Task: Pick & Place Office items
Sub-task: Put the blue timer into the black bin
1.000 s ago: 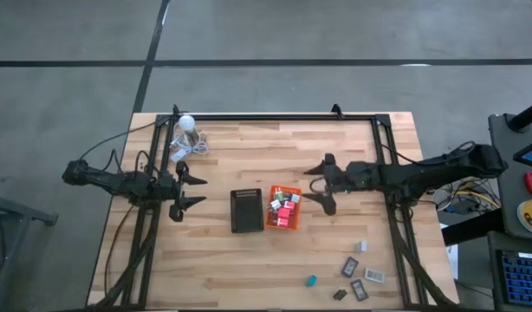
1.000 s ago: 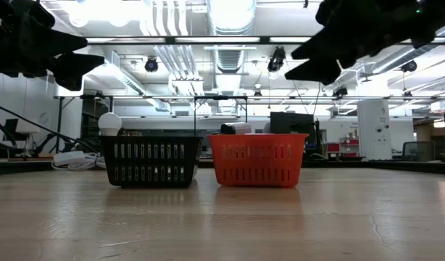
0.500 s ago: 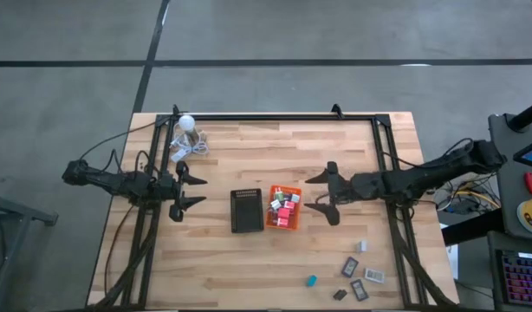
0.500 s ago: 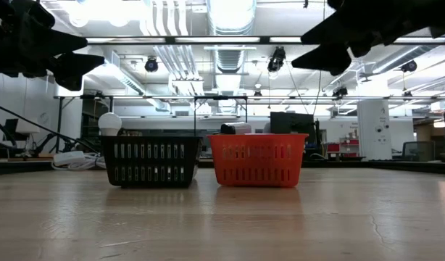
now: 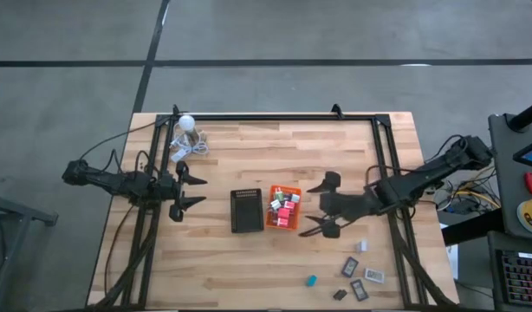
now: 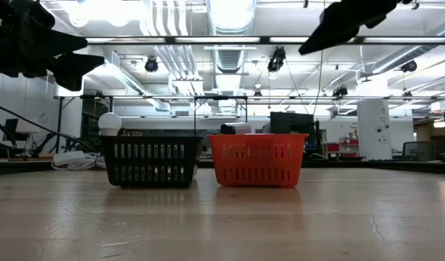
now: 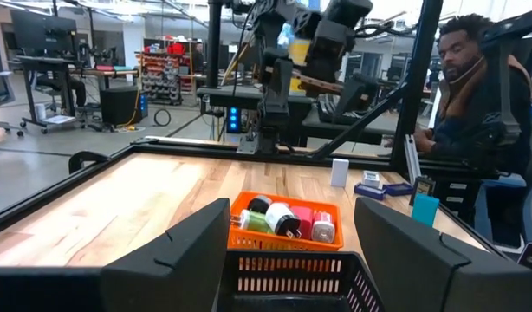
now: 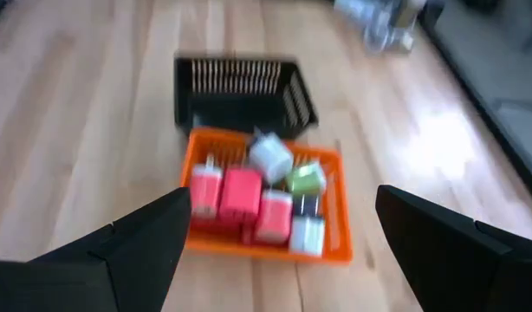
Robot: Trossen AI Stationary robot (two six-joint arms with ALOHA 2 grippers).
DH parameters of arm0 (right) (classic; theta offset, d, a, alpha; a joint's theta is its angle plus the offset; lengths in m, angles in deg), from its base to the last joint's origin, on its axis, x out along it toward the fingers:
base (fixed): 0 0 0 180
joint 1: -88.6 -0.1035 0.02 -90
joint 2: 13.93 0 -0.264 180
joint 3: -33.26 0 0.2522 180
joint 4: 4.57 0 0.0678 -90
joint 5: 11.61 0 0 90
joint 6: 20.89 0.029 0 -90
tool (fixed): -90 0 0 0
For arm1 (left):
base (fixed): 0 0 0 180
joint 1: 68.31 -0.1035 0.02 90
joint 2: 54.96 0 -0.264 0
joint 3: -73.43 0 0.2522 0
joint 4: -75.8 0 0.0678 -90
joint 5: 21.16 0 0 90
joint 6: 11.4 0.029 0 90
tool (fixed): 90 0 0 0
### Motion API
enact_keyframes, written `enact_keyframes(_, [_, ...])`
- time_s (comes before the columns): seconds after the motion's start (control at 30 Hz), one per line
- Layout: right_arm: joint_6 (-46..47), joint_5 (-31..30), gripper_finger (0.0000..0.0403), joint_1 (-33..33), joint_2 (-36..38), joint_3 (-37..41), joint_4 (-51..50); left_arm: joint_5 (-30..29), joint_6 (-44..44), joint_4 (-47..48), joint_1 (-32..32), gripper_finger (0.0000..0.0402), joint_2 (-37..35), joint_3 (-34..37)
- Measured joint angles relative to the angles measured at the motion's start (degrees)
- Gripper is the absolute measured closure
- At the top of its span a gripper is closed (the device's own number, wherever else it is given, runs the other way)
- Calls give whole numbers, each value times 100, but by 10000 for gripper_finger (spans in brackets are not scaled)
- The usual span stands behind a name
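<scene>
office items lie in two groups on the wooden table (image 5: 249,251). nearest the front edge, toward the right side, a loose scatter rests on the bare wood: a teal block (image 5: 311,281), flat grey-black rectangles (image 5: 350,267) close together beside it, and a pale grey piece (image 5: 361,246) a little farther in. none of them touches a tray or a gripper.

farther in, the right gripper (image 5: 322,206) hangs above the table just right of the orange tray (image 5: 284,225), between that tray and the scatter. its two fingers are spread wide with nothing between them; the right wrist view shows both dark fingers (image 8: 136,247) well apart, framing the tray below.

the orange tray sits near the middle of the table and holds the second group of office items: red and pink blocks (image 8: 242,192), a green one (image 8: 306,180) and some pale white or grey ones (image 8: 269,158), packed together. the black tray (image 5: 246,211) stands directly against its left side; from the right wrist view no items can be seen in it.

the left gripper (image 5: 193,191) waits above the left part of the table, well apart from both trays, its fingers spread and holding nothing.

at the far left corner rests a white ball (image 5: 186,122) with a coiled grey cable (image 5: 184,149) beside it. beyond the table's right edge, the left wrist view shows a seated person (image 7: 474,113).
</scene>
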Motion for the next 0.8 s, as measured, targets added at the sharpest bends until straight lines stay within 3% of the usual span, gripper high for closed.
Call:
enact_keyframes(0.27, [1026, 281, 39, -16, -1208, -1806, -2028, -1, 0, -9, 0, 149, 8, 0])
enact_keyframes(0.43, [1030, 467, 39, -95, -1892, -2716, -2954, -2, 0, -15, 0, 149, 8, 2])
enact_keyframes(0.6, [1051, 626, 39, -342, -2447, -3153, -3419, 0, 0, -18, 0, 149, 11, 2])
enact_keyframes(0.8, [1469, 611, 39, -737, -2635, -3307, -3116, -1, 0, -22, 0, 149, 15, 2])
